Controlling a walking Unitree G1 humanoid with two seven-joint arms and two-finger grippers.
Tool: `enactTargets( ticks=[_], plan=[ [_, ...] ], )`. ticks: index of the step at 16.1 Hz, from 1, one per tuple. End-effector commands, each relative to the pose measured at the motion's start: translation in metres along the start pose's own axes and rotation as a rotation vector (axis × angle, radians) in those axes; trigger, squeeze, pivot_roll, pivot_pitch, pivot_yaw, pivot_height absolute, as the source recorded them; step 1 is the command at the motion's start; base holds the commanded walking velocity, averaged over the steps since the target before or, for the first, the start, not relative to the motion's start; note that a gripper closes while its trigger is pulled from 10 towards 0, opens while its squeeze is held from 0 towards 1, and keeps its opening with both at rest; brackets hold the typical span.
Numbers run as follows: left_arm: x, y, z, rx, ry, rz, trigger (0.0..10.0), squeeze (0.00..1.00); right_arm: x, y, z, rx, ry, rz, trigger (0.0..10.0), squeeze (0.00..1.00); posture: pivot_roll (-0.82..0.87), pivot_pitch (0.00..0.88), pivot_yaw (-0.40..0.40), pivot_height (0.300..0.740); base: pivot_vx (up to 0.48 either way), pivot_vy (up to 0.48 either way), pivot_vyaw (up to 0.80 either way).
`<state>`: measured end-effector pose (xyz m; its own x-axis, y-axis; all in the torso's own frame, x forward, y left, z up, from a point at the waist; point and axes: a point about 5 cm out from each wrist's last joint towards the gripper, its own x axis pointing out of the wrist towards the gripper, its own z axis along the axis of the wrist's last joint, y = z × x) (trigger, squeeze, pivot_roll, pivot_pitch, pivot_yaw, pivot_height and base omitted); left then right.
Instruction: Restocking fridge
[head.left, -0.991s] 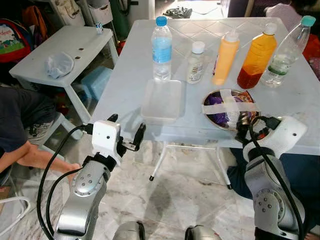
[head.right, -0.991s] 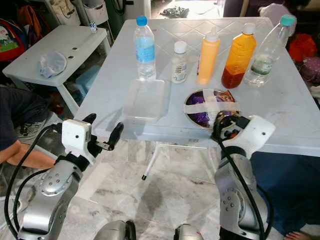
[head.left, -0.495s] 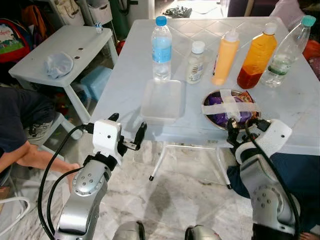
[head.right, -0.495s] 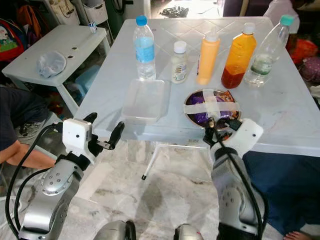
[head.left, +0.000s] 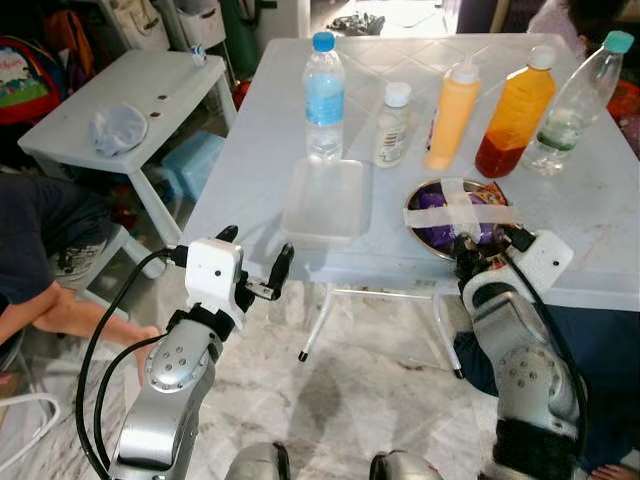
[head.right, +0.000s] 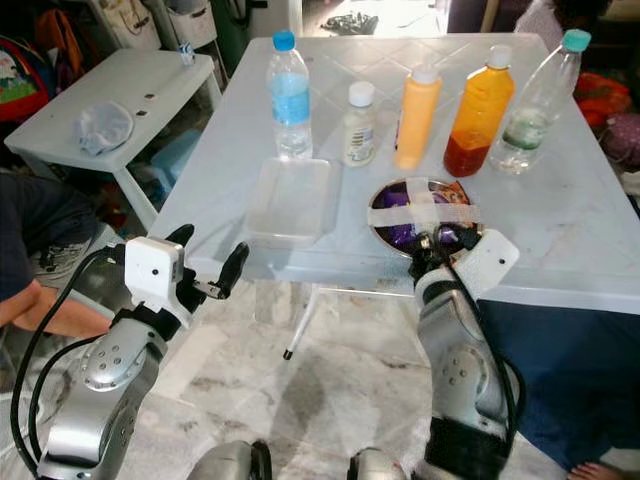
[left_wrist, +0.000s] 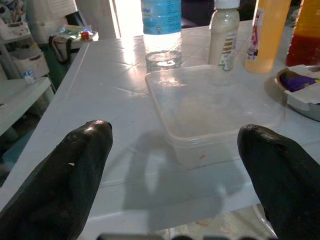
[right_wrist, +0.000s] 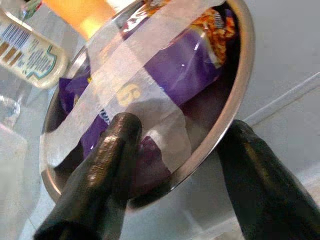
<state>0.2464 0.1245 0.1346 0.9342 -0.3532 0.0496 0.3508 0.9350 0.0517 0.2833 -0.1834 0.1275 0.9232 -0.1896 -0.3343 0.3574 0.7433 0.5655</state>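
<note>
Steel bowl (head.left: 462, 213) sits at the table's (head.left: 250, 170) near edge, touching the right gripper (head.left: 478, 247), the nearer arm; left gripper (head.left: 252, 267) hovers spread before the tub (left_wrist: 210, 107); right wrist view: spread fingers (right_wrist: 102, 165) straddle the rim, one inside, unclosed.

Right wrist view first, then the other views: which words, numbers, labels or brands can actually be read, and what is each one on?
"6" or "9": one pale digit, view turned, on the purple snack packet under white tape in the round metal bowl.
Small white-capped bottle: label print too small to read.
Clear water bottle with blue label: blurred, unreadable.
Colourful backpack: lettering cut off, unreadable.
</note>
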Motion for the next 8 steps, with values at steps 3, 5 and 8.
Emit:
enactTargets(
  ticks=[3, 5, 8],
  plan=[
    [-0.001, 0.002, -0.001, 0.015, 0.012, 0.005, 10.0, 0.00, 0.008, -0.005, 0.001, 0.076, 0.039, -0.047, 0.0, 0.00, 0.07, 0.097, 0.080, 0.740, 0.000, 0.000, 0.00],
    [-0.001, 0.003, -0.001, 0.016, 0.012, 0.006, 10.0, 0.00, 0.010, -0.009, 0.003, 0.107, 0.039, -0.082, 0.0, 0.00, 0.07, 0.100, 0.083, 0.740, 0.000, 0.000, 0.00],
    [0.000, 0.001, -0.001, 0.014, 0.011, 0.000, 10.0, 0.00, 0.009, -0.018, 0.000, 0.129, 0.056, -0.139, 0.0, 0.00, 0.07, 0.101, 0.087, 0.740, 0.000, 0.000, 0.00]
  ],
)
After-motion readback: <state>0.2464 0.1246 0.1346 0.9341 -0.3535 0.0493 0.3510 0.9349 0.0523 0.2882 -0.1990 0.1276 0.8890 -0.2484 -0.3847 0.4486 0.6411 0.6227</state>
